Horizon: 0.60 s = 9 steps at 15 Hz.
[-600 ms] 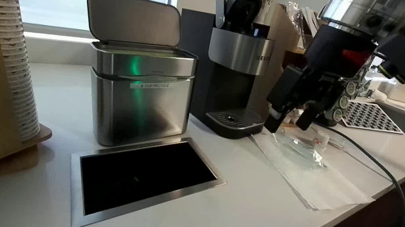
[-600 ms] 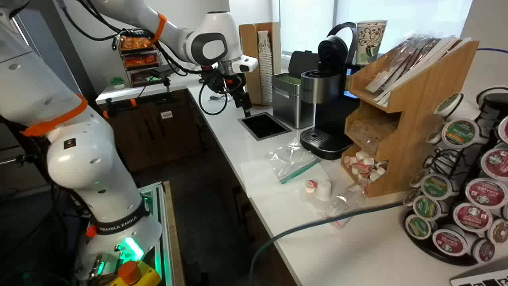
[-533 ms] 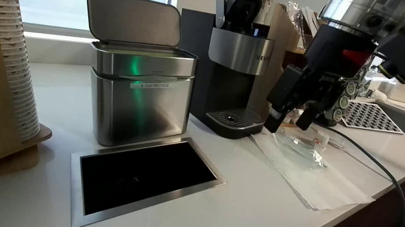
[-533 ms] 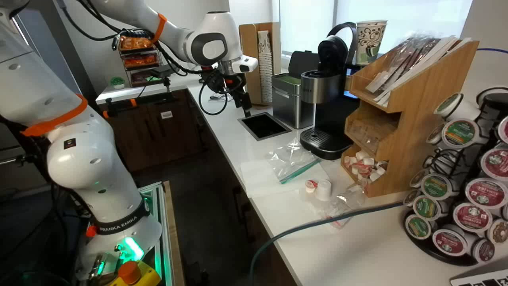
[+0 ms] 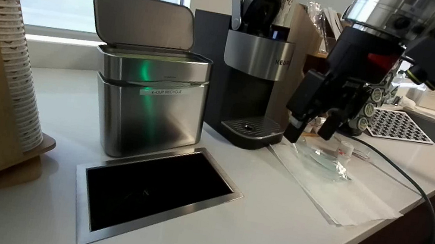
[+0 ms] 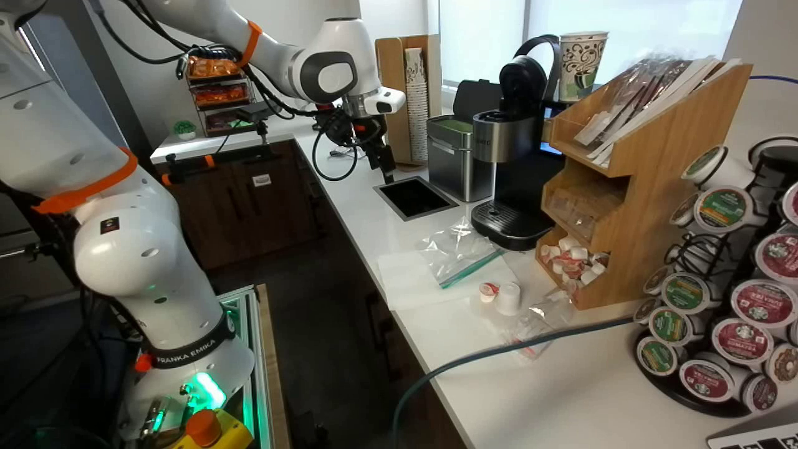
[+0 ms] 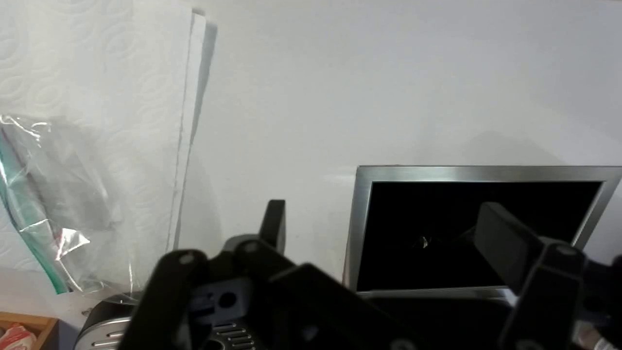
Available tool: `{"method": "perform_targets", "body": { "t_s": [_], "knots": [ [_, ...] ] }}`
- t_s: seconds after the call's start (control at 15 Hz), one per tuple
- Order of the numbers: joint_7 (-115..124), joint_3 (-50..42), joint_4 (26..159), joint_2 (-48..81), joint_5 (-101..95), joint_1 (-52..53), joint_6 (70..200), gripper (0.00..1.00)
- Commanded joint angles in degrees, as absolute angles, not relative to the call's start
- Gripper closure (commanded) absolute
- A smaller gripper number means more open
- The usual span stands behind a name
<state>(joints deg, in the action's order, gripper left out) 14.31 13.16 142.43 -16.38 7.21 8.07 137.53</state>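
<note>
Nothing had visibly moved since a moment earlier: the gripper [image 7: 383, 205] hung empty above the counter [image 7: 291, 121], its fingers wide apart, near the steel-framed cutout [image 7: 486, 173]. Any lowering there probably called for keeping both fingertips clear of its rim.

A glossy white arm [image 6: 128, 249] of smooth, rounded segments wears bright orange bands [image 6: 87, 193], and thick black cables [image 6: 215, 53] run bundled alongside it. Its black ring-shaped collar [image 6: 194, 350] reads FRANKA EMIKA in white. The matte black gripper [image 5: 310, 131] bears a red patch [image 5: 379, 60], small round screw heads [image 7: 186, 258] and flat, blocky black fingers [image 7: 503, 243].
</note>
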Motion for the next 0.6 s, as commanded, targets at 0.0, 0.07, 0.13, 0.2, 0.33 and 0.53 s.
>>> {"method": "perform_targets", "body": {
  "t_s": [0.0, 0.07, 0.13, 0.2, 0.33, 0.53],
  "knots": [
    [14.4, 12.6, 142.4, -16.4, 7.0, 8.6, 137.4, 0.0],
    [14.4, 12.6, 142.4, -16.4, 7.0, 8.6, 137.4, 0.0],
    [14.4, 12.6, 142.4, -16.4, 7.0, 8.6, 137.4, 0.0],
    [14.4, 12.6, 142.4, -16.4, 7.0, 8.6, 137.4, 0.0],
    [18.8, 12.0, 143.3, -17.1, 7.5, 7.0, 137.9, 0.0],
    [25.4, 10.8, 145.1, -19.1, 7.2, 4.6, 138.9, 0.0]
  ]
}}
